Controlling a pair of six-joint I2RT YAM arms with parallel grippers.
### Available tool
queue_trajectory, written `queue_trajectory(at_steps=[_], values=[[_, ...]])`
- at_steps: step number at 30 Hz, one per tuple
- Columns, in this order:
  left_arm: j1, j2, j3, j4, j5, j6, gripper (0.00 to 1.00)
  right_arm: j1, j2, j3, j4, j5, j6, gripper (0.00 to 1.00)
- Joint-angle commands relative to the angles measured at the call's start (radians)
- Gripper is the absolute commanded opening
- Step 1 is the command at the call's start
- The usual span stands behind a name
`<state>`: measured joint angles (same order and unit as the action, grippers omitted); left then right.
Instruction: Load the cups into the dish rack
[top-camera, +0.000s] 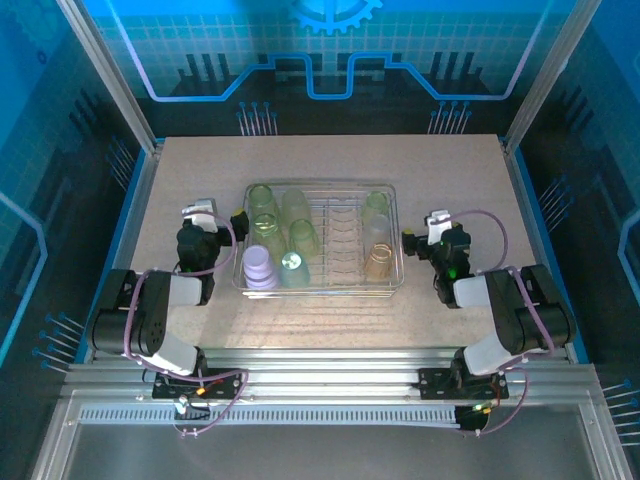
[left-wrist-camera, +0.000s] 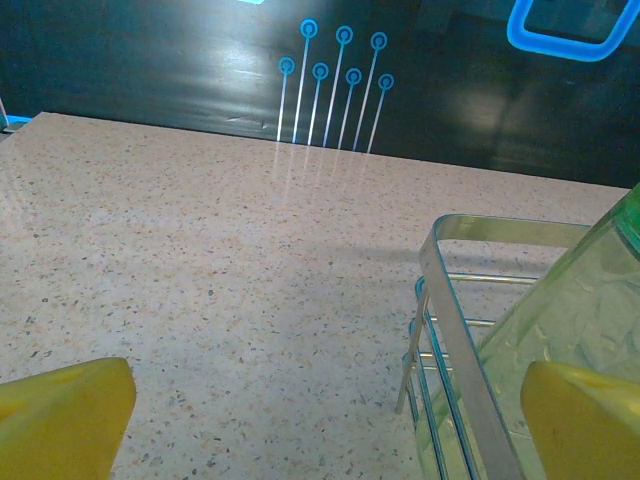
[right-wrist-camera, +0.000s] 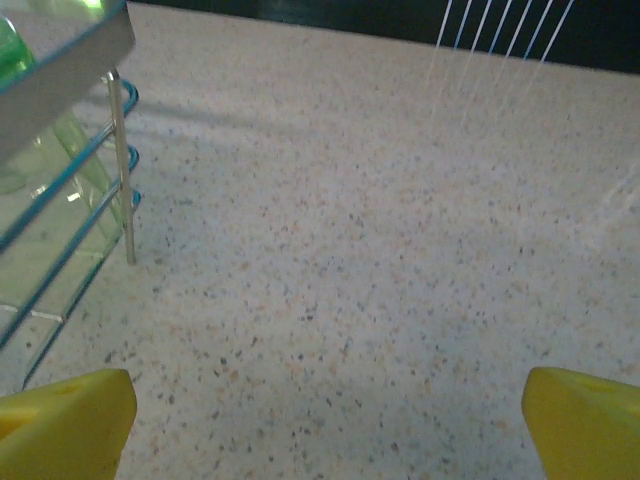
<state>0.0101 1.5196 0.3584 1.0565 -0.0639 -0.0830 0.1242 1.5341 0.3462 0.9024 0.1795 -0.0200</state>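
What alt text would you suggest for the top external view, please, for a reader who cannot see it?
A wire dish rack on the table holds several cups, mostly green, plus one lilac and one amber. The left claw and right claw stand open and empty beside the rack's short sides.

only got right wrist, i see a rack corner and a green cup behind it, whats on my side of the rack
Observer: Three cups stand at the right end of the rack: a green cup at the far corner, a clear cup in the middle and an amber cup nearer you.
Operator: and the left arm
Observer: The left fingers are open and empty, just outside the rack's left edge.
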Motion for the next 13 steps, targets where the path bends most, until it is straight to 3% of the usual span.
queue_trajectory(at_steps=[1,8,13], values=[[0.004,0.025,-0.002,-0.095,-0.055,0.043,0.99,0.009,0.006,-0.002,0.095,0.056,-0.022,1.00],[0.003,0.025,0.001,-0.101,-0.055,0.045,0.99,-0.022,0.003,0.043,0.002,-0.002,0.000,1.00],[0.003,0.025,0.003,-0.105,-0.054,0.046,0.99,-0.015,0.002,0.030,0.026,0.006,-0.006,1.00]])
